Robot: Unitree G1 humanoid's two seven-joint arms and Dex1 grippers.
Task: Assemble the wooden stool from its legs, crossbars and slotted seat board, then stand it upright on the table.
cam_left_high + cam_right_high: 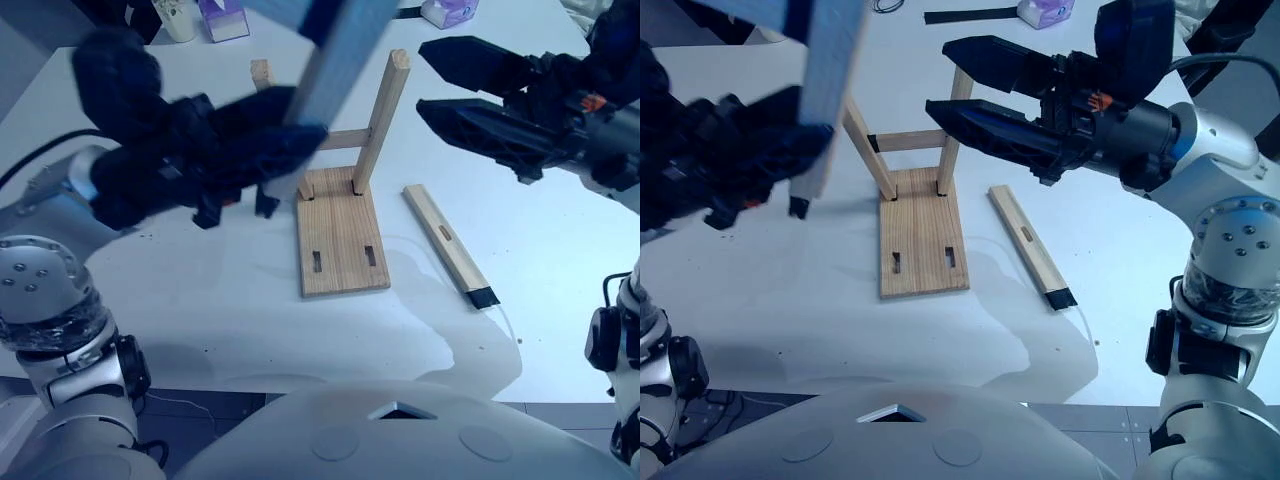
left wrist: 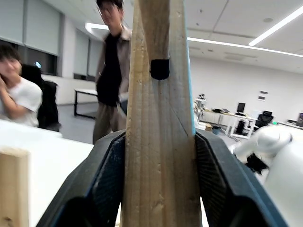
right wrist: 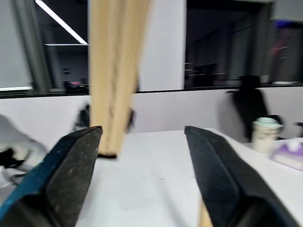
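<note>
Seat board (image 1: 340,240) lies flat on the table (image 1: 200,300), below and between both grippers, with its two near slots (image 1: 317,262) empty. Beside it a loose leg (image 1: 447,245) lies under the right gripper (image 1: 425,76), whose jaws stand wide apart with nothing between them. Two upright legs (image 1: 382,115), joined by a crossbar (image 1: 345,138), stand in the board's far slots, just off those jaw tips. The left gripper (image 2: 160,189) is clamped on a raised wooden piece (image 2: 158,118).

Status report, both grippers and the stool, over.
Left gripper shut on raised leg. Right gripper open near the leg frame standing in the seat board. Near slots empty; loose leg lies beside board.
</note>
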